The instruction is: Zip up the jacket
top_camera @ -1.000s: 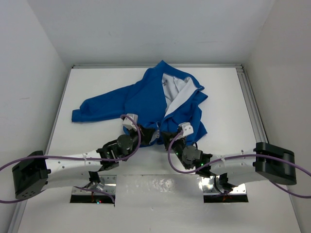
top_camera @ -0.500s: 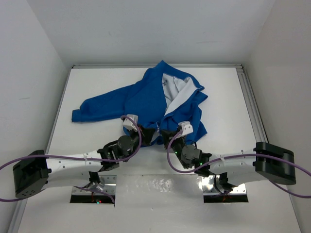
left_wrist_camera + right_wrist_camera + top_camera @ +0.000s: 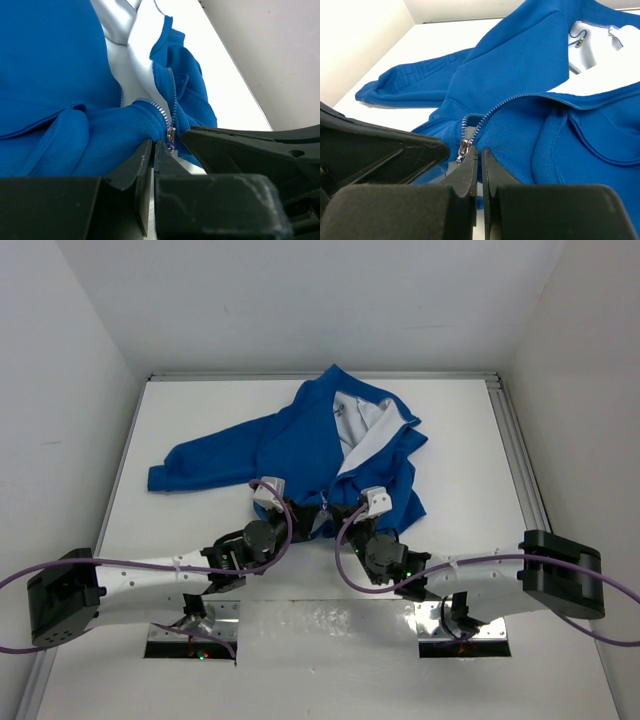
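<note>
At the near hem of the jacket point(image 3: 300, 445), left gripper point(image 3: 153, 146): jaws pressed together, only a hairline slit between the fingers, tips up against the blue hem fold. I cannot tell whether any cloth is caught between them. Small metal zipper pull point(image 3: 171, 136) hangs just right of those tips, at the bottom of the tooth line. Right gripper point(image 3: 479, 151): jaws likewise closed down to a sliver, tips at the hem on the other side of the same pull, which shows just left of them in the right wrist view. Again I can't say if fabric is pinched. Each gripper's black body fills the edge of the other's wrist view, so the two sit close, with the pull between them. Zipper teeth point(image 3: 520, 97) run up from the pull and part, and the front lies open above it. Pale lining point(image 3: 365, 440) shows in that open V. Overhead, the jacket lies spread across the middle of the desk point(image 3: 460, 440), collar point(image 3: 333, 375) toward the far edge and hem toward the near edge, where both arms reach in. One sleeve point(image 3: 200, 465) stretches out toward the left edge, with raised lettering on it that I can't read. The right side of the jacket is bunched toward the right of centre.
</note>
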Motion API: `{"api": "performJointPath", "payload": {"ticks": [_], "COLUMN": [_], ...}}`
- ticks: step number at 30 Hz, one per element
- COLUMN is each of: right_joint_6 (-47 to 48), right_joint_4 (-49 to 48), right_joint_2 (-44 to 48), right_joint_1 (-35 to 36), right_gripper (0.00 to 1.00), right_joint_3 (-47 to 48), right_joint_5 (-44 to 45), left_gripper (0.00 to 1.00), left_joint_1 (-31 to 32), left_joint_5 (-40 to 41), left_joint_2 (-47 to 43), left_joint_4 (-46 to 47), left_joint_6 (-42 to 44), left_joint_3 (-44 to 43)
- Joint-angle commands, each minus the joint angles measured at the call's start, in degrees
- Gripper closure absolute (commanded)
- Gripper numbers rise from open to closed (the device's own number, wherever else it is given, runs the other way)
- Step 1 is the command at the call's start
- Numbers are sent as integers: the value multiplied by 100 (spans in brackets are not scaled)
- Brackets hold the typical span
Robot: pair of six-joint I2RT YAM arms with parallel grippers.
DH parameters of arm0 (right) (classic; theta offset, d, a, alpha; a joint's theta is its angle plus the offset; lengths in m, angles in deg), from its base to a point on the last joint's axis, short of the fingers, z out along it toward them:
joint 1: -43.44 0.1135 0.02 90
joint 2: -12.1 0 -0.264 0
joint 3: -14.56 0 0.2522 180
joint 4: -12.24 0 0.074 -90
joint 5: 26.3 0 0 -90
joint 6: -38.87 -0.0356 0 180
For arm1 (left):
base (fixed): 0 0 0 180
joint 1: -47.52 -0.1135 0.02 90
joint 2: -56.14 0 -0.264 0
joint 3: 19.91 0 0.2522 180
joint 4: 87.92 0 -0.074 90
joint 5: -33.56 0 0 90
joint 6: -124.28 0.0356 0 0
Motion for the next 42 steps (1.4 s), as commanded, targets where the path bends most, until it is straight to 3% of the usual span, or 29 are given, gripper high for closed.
{"api": "performJointPath", "payload": {"ticks": [1,19,26,34,37,42], "right_joint_6": [5,-899,-1321,-1928,-2007,-2025], "right_joint_4": [-104,1952,3796,4553,4888,5037], "right_joint_2": [26,1010,651,422,456,1299], "right_joint_1": [57,-136,-574,-989,-980,-866], "right_gripper": [100,100,100,100,100,100], "right_joint_3": [433,714,1557,1803,1656,1110], "right_joint_5": [-73,-1048,-1619,-2156,-2331,-2692], "left_gripper": [100,100,100,100,100,100], "left_joint_1": [119,119,119,119,119,119], "left_joint_5": [-433,-968,-1707,-2472,-2508,-2648], "left_joint_2": [15,-178,-353,-556,-627,-706], "left_joint_4": [375,-741,-1066,-1427,-1559,-1778], "left_joint_6": [74,-163,-269,-462,-594,-682], "left_joint_3": [-10,-309,-335,16,218,342]}}
